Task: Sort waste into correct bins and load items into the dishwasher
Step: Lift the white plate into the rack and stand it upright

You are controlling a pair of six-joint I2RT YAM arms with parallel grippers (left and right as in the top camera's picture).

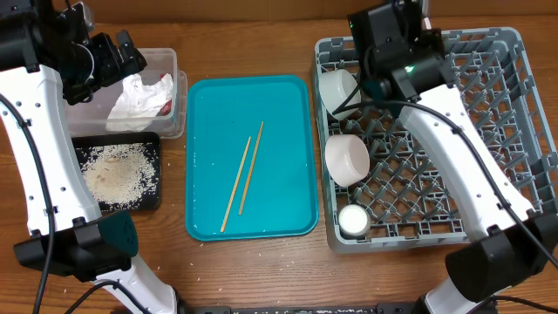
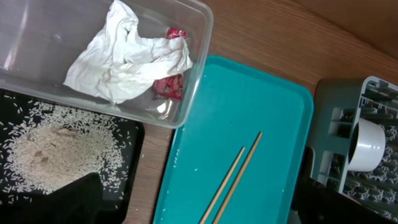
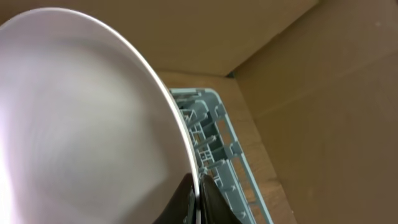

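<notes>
Reference: teal tray [image 1: 288, 113], mid tabletop [image 1: 261, 279].

- Nearest: cup [image 1: 353, 220], mouth up, right of the teal tray's near-right corner. It sits in the near-left corner of the rack [image 1: 501, 78]. The rack is just right of the teal tray with a narrow gap.
- Black tray [image 1: 152, 199]: just left of the teal tray's near half. Rice [image 1: 115, 173] is heaped in it, with loose grains scattered round the heap.
- 2 chopsticks [image 1: 244, 174]: on the teal tray, close together and nearly parallel, not crossed. They run diagonally from near-left to far-right.
- Bowl [image 1: 347, 159]: right of the teal tray's middle, tilted among the rack's pegs.
- 2nd bowl [image 1: 336, 87]: right of the teal tray's far-right corner, on its side in the rack.
- Tub [image 1: 179, 87]: just left of the teal tray's far half, right against the black tray's far end. The napkin [image 1: 139, 98] is crumpled inside. The wrapper [image 1: 166, 106] is partly under it, on the teal-tray side.
- Left end effector [image 1: 118, 59]: above the tub's far-left part, left of the teal tray. Its fingers are spread wide with nothing between them.
- Right end effector [image 3: 199, 193]: above the middle of the rack's far side, right of the teal tray's far end. Its fingers are pressed together, pinching the rim of the plate [image 3: 81, 124]. The plate fills most of the right wrist view, with the rack's edge behind it. In the overhead view the arm hides the plate.
</notes>
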